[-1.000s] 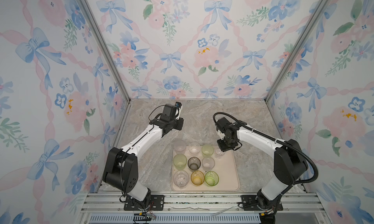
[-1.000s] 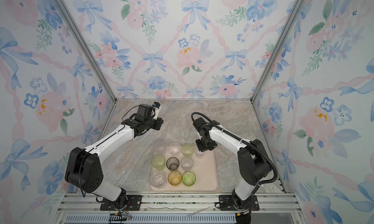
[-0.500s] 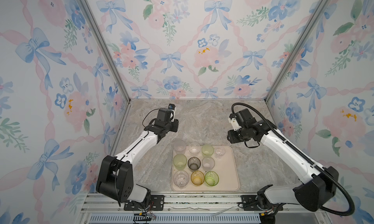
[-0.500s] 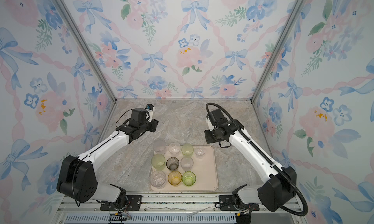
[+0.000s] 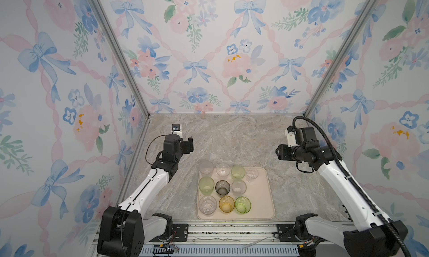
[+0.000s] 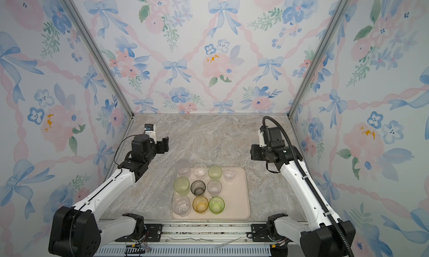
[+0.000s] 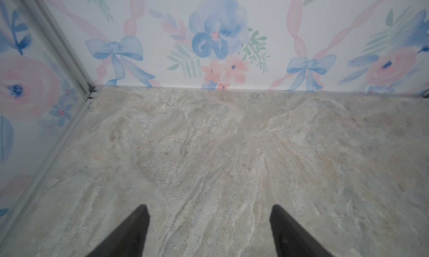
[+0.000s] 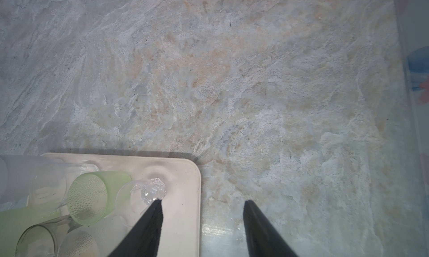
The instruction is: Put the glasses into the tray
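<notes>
The cream tray [image 5: 262,197] [image 6: 239,197] lies near the front edge, and several glasses stand in it in rows. Among them are a smoky grey one [image 5: 222,187], an amber one [image 5: 226,204], a bright green one [image 5: 242,204] and a small clear one [image 5: 252,174] [image 8: 153,192] in the far row. A tall frosted glass [image 5: 206,167] stands at the tray's far left corner. My left gripper [image 5: 190,145] [image 7: 209,207] hovers open and empty over bare stone, left of the tray. My right gripper [image 5: 278,152] [image 8: 202,200] is open and empty over bare stone, beyond the tray's far right corner [image 8: 183,174].
The marbled stone table [image 5: 232,139] stretches behind and beside the tray. Floral walls close in the back and both sides, with metal corner posts [image 5: 130,70]. A metal rail [image 5: 232,230] runs along the front.
Both arms have pulled away from the tray, the left one to the left and the right one far to the right. Both grippers have opened wider. The small clear glass stays in the tray.
</notes>
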Action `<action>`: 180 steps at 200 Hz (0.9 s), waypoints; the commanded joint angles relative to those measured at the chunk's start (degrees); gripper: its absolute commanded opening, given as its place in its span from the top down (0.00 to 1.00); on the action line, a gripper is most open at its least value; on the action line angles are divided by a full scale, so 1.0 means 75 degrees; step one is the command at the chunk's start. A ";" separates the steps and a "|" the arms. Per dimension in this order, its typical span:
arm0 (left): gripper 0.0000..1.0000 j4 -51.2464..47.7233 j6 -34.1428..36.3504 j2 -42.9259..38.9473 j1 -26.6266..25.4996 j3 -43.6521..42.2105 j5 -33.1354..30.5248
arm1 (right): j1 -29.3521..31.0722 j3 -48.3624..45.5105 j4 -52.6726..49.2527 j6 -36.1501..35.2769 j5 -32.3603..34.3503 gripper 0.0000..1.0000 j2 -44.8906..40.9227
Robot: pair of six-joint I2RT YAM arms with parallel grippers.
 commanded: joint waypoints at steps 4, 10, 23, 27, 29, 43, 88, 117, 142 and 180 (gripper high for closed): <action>0.02 0.1050 -0.0214 -0.0120 0.0294 -0.0547 -0.0880 | -0.0502 -0.0384 0.0910 0.0161 -0.0143 0.38 -0.0151; 0.02 0.1138 -0.0238 -0.0076 0.0330 -0.0648 -0.1052 | -0.0593 -0.0506 0.1121 0.0208 -0.0122 0.38 -0.0165; 0.02 0.1388 -0.0214 0.0082 0.0369 -0.0882 -0.1259 | -0.0730 -0.0757 0.1564 0.0287 -0.0139 0.37 -0.0158; 0.02 0.1498 -0.0190 0.0145 0.0369 -0.0975 -0.1356 | -0.0753 -0.0810 0.1668 0.0301 -0.0116 0.37 -0.0166; 0.02 0.1554 -0.0184 0.0172 0.0372 -0.1022 -0.1417 | -0.0759 -0.0840 0.1726 0.0309 -0.0109 0.36 -0.0162; 0.02 0.2089 0.0053 0.0404 0.0369 -0.1460 -0.1735 | -0.0812 -0.0950 0.1988 0.0358 -0.0086 0.36 -0.0091; 0.02 0.5933 0.1245 0.1464 0.0372 -0.3337 -0.2241 | -0.0907 -0.1188 0.2592 0.0221 0.0331 0.36 0.0220; 0.02 0.7656 0.1542 0.2221 0.0298 -0.3639 -0.2014 | -0.0937 -0.1482 0.3140 0.0198 0.0701 0.36 0.0224; 0.02 0.8051 0.1851 0.2989 0.0245 -0.3433 -0.1820 | -0.0955 -0.2179 0.4249 0.0099 0.1220 0.36 0.0103; 0.02 0.8034 0.1751 0.2903 0.0365 -0.3501 -0.1450 | -0.0938 -0.3603 0.6412 0.0053 0.2011 0.33 -0.0063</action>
